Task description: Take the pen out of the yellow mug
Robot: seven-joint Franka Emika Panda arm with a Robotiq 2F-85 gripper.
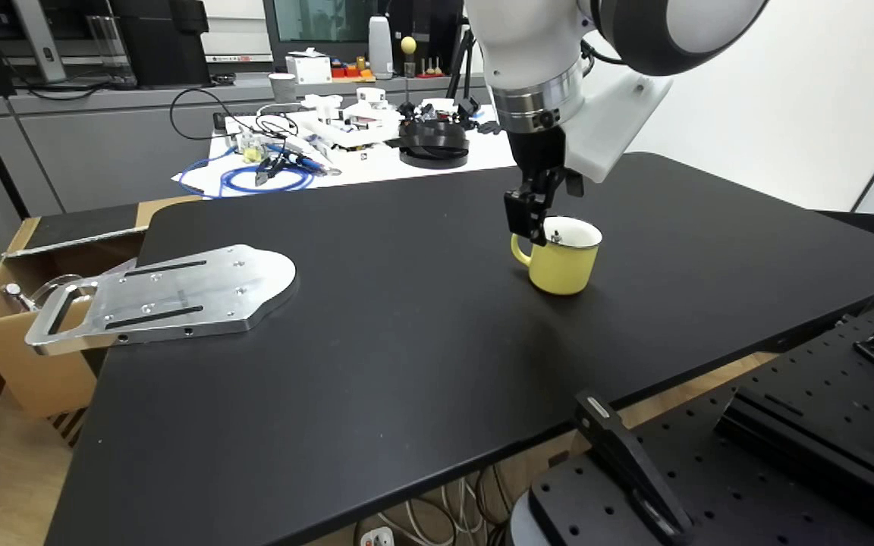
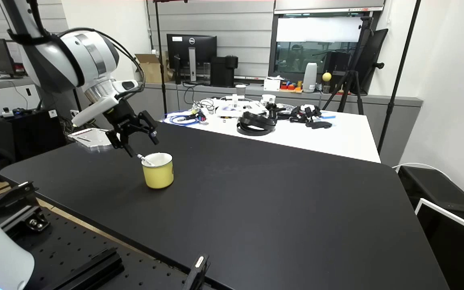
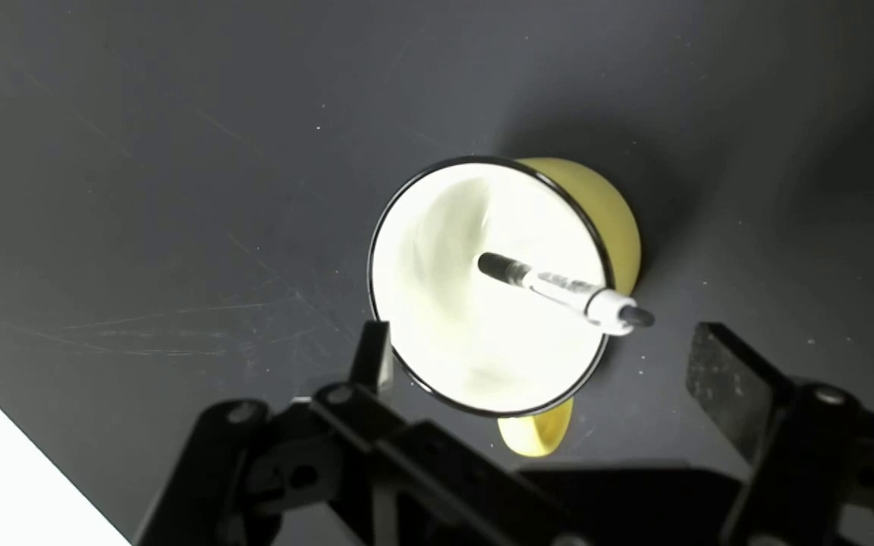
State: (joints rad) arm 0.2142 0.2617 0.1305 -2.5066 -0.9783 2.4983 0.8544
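The yellow mug stands upright on the black table, also seen in an exterior view and in the wrist view. Its handle points toward the gripper base in the wrist view. The pen, white with dark ends, leans inside the mug against the rim, its upper end sticking out. It also shows in an exterior view. My gripper is open and empty, tilted, just above the mug rim, in both exterior views. The pen's upper end lies between the fingers' lines, apart from both.
A silver metal plate with a handle lies at the table's far side from the mug, also in an exterior view. A cardboard box stands beside the table. A white table with cables and parts stands behind. A black perforated base borders the near edge.
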